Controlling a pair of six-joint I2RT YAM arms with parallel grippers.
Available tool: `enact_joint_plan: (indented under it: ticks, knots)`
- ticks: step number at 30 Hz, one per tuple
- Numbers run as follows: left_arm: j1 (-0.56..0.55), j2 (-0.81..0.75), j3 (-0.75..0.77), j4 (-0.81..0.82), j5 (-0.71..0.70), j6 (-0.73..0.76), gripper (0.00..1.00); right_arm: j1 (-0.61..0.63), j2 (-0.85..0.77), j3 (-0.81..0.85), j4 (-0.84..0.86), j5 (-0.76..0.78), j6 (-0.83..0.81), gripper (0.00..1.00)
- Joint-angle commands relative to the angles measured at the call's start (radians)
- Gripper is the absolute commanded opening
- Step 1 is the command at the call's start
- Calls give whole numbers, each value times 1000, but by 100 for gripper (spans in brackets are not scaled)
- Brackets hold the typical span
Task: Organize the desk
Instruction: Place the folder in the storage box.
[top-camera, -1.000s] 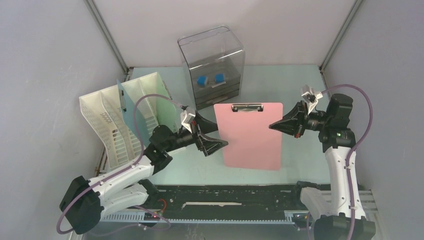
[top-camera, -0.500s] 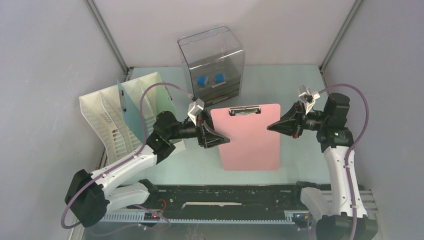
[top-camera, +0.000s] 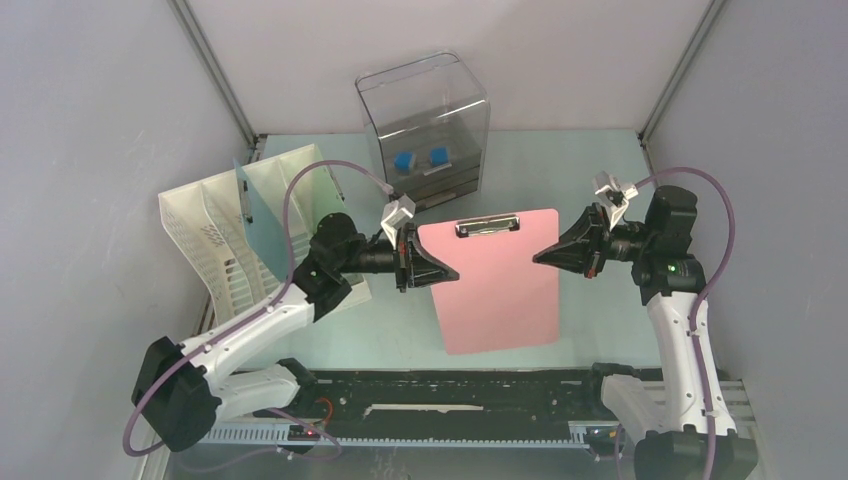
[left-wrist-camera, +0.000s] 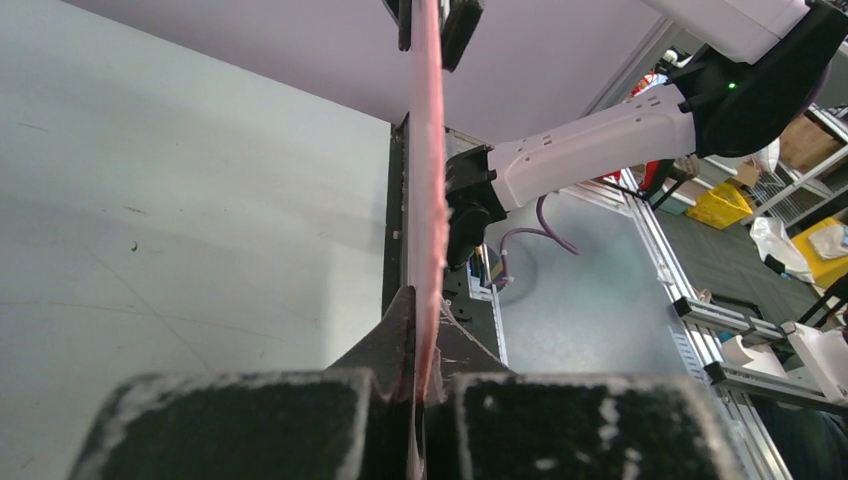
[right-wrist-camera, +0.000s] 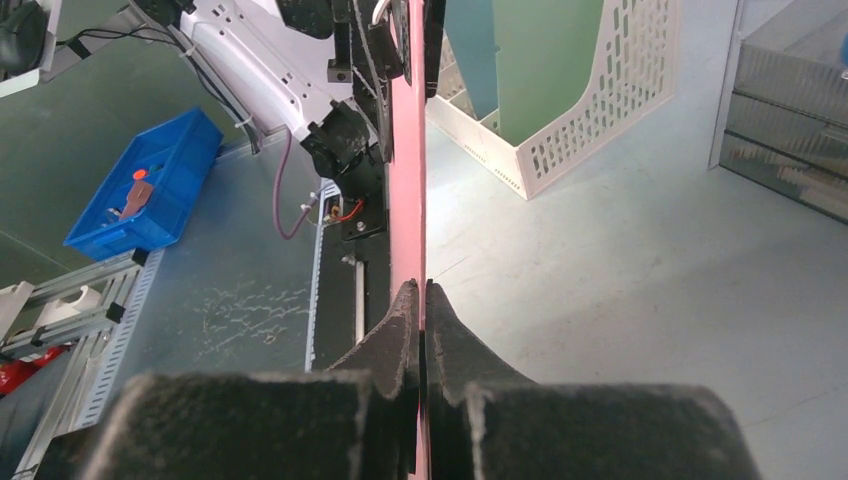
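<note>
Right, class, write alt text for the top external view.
A pink clipboard is held between the left hand and right hand, each shut on a side edge. A white file rack and clear drawer box stand on the mint-green desk.

We see the overhead view lit evenly and softly from above: the desk is pale and bright around the pink clipboard, and the shadows near it are faint and soft-edged. Behind the clipboard, the clear drawer box carries a pale sheen on its walls. In both wrist views the black fingers nearest the lens are blurred and grainy, while the clipboard's edge sharpens farther off.
</note>
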Motion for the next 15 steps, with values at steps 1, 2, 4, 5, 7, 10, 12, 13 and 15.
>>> enact_joint_plan:
  ticks: [1, 2, 4, 5, 7, 10, 12, 13, 15]
  knots:
    - [0, -30, 50, -61, 18, 38, 0, 6, -5, -4, 31, -149, 10, 0]
    - [1, -48, 54, -92, -4, 49, 0, 6, -5, -4, 28, -148, 9, 1]
    - [2, -88, 60, -153, -45, 72, 0, 6, -8, -4, 22, -148, 9, 31]
    - [2, -112, 59, -174, -59, 81, 0, 7, -8, -3, 19, -148, 8, 75]
    - [6, -174, 53, -216, -98, 96, 0, 8, -7, -3, -9, -136, 3, 99]
    - [20, -257, 51, -315, -157, 116, 0, 9, -9, -4, -7, -134, 8, 100]
    - [32, -319, 50, -375, -204, 124, 0, 9, -9, -3, -2, -137, 13, 100]
    - [40, -354, 51, -417, -230, 128, 0, 8, -11, -4, 2, -139, 19, 100]
    - [52, -416, 65, -495, -286, 144, 0, 7, -12, -4, 6, -139, 23, 100]
